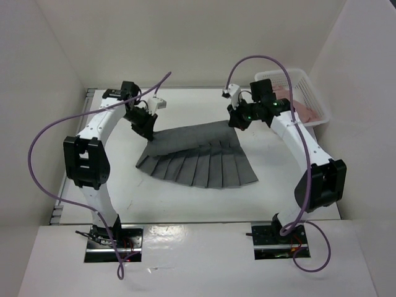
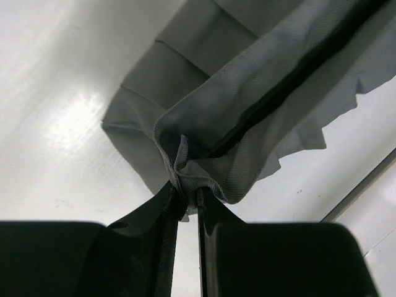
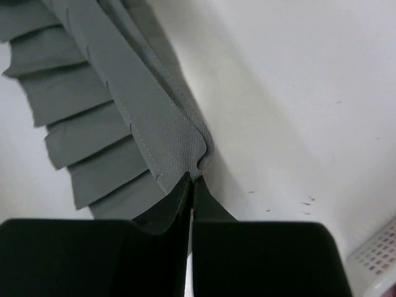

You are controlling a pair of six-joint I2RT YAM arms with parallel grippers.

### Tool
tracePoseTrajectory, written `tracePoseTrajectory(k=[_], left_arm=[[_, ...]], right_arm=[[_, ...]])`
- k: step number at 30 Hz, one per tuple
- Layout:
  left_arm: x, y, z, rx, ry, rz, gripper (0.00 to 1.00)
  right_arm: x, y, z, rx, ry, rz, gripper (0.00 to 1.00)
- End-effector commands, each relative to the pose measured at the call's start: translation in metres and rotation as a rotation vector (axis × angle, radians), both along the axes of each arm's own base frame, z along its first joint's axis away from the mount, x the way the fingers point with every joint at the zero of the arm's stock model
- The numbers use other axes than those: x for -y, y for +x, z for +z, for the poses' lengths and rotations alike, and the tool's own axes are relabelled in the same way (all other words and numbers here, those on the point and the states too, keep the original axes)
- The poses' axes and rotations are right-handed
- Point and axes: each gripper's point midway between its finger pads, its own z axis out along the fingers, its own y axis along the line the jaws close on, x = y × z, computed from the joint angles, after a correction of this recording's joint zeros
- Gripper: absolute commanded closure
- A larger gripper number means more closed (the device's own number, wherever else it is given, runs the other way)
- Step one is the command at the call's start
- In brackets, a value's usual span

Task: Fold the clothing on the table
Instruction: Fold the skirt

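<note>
The large flat white matte table [image 1: 185, 198] carries the dark grey pleated soft-fabric skirt [image 1: 198, 158], fanned out mid-table with its hem toward the arms. It looks light and limp, likely to sag, so the firmer stitched waistband corners suit gripping. The left gripper [image 2: 189, 199] pinches one corner and the right gripper [image 3: 192, 178] is clamped on the other

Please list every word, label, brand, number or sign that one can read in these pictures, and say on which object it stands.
None. No readable text appears in any view: the skirt shows no label or print, and the table and the basket carry no legible marking.
</note>
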Motion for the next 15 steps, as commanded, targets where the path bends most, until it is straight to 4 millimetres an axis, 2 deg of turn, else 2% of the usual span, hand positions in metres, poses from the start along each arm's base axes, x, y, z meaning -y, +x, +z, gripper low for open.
tracePoseTrajectory(k=[1,2,3,5,6,8,9,10,11,15], left_arm=[[-0.015,-0.001,-0.009,0.067,0.072,-0.036,1.0],[-0.017,-0.001,-0.014,0.066,0.081,-0.034,1.0],[-0.02,-0.007,-0.025,0.04,0.095,-0.032,1.0],[-0.024,-0.011,-0.029,0.036,0.098,-0.035,1.0],[-0.024,-0.014,-0.033,0.022,0.099,-0.036,1.0],[-0.025,-0.02,-0.038,0.017,0.103,-0.047,1.0],[-0.025,-0.022,-0.038,0.017,0.103,-0.047,1.0],[-0.029,-0.021,-0.034,0.033,0.104,-0.045,1.0],[-0.03,-0.028,-0.04,0.008,0.105,-0.047,1.0],[-0.032,-0.04,-0.039,0.009,0.112,-0.077,0.97]], right_arm=[[0.006,-0.035,-0.012,-0.025,-0.061,0.076,1.0],[0.003,-0.041,-0.015,-0.022,-0.077,0.092,1.0],[0.004,-0.05,-0.031,-0.059,-0.103,0.106,1.0],[0.005,-0.061,-0.037,-0.07,-0.114,0.126,1.0],[0.007,-0.067,-0.048,-0.093,-0.127,0.137,1.0],[0.008,-0.077,-0.05,-0.09,-0.142,0.167,1.0],[0.008,-0.086,-0.06,-0.123,-0.151,0.178,1.0],[0.008,-0.089,-0.061,-0.115,-0.164,0.191,1.0],[0.01,-0.095,-0.069,-0.136,-0.176,0.201,1.0],[0.013,-0.107,-0.079,-0.16,-0.213,0.225,1.0]])
